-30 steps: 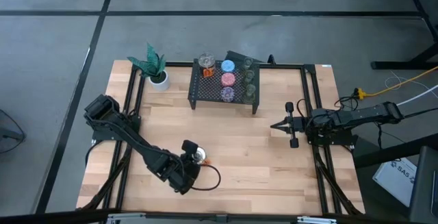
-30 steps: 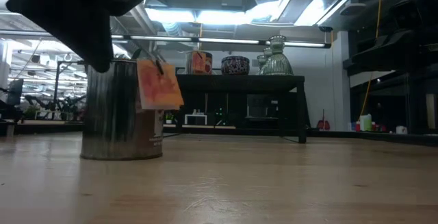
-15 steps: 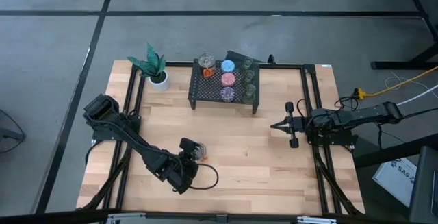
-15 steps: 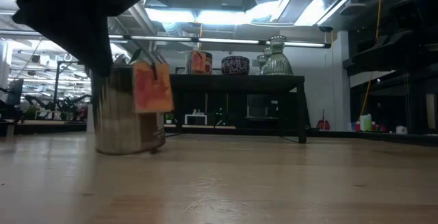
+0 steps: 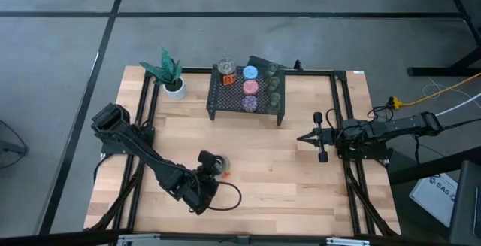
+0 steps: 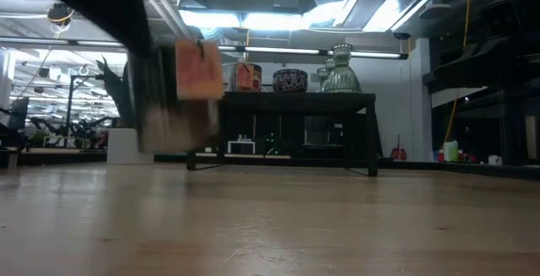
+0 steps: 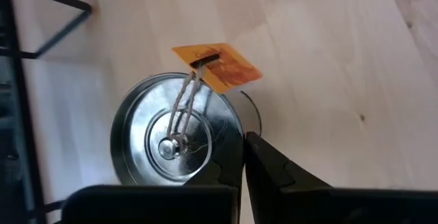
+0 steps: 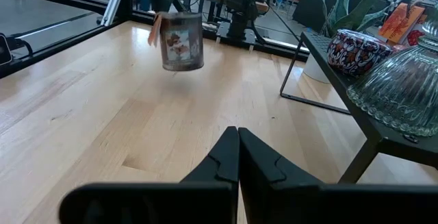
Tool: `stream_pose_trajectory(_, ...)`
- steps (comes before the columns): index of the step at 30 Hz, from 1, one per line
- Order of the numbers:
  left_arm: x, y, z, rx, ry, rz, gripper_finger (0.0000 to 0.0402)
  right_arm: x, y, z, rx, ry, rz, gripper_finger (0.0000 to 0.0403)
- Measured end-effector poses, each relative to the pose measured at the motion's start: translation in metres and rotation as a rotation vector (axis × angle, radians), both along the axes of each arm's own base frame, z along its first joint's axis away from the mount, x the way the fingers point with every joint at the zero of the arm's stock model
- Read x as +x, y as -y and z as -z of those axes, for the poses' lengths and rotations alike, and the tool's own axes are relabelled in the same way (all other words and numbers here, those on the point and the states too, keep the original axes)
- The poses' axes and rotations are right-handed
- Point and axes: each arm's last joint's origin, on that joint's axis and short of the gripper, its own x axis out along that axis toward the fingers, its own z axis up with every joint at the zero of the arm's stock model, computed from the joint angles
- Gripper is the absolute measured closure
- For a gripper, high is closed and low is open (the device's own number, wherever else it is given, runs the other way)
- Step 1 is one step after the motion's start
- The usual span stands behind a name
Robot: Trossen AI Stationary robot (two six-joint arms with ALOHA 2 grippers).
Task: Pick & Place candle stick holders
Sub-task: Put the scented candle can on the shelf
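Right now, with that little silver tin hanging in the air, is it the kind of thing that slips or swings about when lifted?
Probably a bit slippery: the silver tin looks like smooth shiny metal, and the left tool seems to pinch only its rim. Likely light, being small and hollow. Its orange tag hangs on a loose string, so it may flap. The right tool waits apart.

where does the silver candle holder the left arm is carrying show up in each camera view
High view: silvery holder at the left gripper, lower centre.
Low view: blurred, upper left, off the table.
Left wrist view: centre-left.
Right wrist view: upper left.
Shared landmark: its orange tag.
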Motion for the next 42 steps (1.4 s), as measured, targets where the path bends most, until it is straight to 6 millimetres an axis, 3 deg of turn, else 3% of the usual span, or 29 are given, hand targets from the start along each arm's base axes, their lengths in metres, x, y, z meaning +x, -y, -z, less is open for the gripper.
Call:
stream_pose_trajectory(16,-0.005,-0.023,-0.053,0.021,0.083,-0.048,0.04,0.0,0.0,0.0,0.0,0.0,0.0,0.04)
stream_pose_trajectory(22,-0.007,-0.046,-0.072,0.037,0.114,-0.071,0.04,0.0,0.0,0.0,0.0,0.0,0.0,0.04)
stream_pose_trajectory(29,-0.006,-0.086,-0.092,0.126,0.139,-0.118,0.04,0.0,0.0,0.0,0.0,0.0,0.0,0.04)
stream_pose_trajectory(42,0.001,-0.142,-0.108,0.216,0.125,-0.17,0.04,0.0,0.0,0.0,0.0,0.0,0.0,0.04)
